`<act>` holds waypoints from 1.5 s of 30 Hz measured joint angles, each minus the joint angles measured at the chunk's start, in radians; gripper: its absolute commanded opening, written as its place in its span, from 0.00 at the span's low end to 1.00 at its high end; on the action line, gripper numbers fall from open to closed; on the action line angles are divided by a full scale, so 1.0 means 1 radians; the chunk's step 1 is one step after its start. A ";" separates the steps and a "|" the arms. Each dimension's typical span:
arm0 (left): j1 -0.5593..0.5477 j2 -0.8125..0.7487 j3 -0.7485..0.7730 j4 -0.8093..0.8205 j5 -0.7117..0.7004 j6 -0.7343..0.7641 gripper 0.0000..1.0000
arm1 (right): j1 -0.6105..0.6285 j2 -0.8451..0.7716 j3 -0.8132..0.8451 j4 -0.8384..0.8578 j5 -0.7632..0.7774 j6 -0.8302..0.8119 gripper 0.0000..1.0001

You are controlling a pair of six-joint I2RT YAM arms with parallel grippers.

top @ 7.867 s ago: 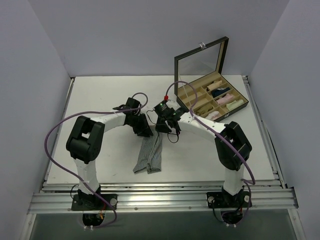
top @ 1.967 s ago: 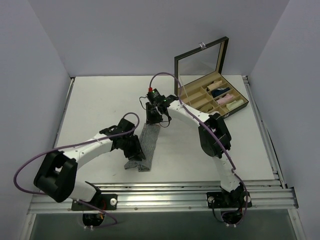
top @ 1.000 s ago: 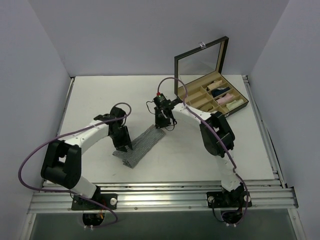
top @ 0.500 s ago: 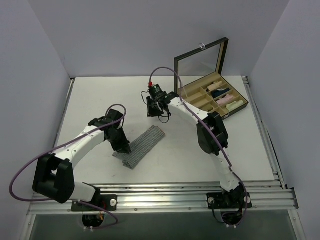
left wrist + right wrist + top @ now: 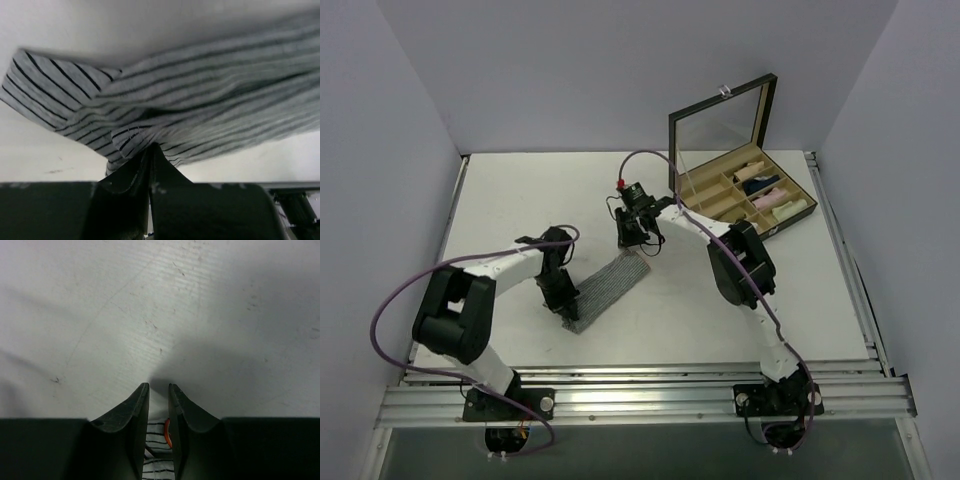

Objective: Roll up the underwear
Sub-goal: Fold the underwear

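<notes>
The grey pinstriped underwear lies as a folded strip running diagonally on the table. My left gripper is at its lower-left end. In the left wrist view it is shut, pinching a fold of the cloth. My right gripper is at the strip's upper-right end, tips down at the table. In the right wrist view its jaws stand a narrow gap apart. The striped cloth with its reddish waistband edge shows through the gap, behind the tips, apparently flat on the table.
An open dark box with its lid up stands at the back right. Its compartments hold small pink, cream and dark rolled garments. Purple cables loop over both arms. The table's front rail runs along the near edge.
My right gripper, which had drawn back from the cloth's upper-right end, has come back down to it. My left arm has shifted while holding the lower-left end. The strip has barely moved.
</notes>
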 measured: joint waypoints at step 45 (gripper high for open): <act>0.466 0.294 0.381 -0.077 -0.013 0.274 0.36 | 0.330 -0.497 -0.673 0.045 0.114 0.271 0.16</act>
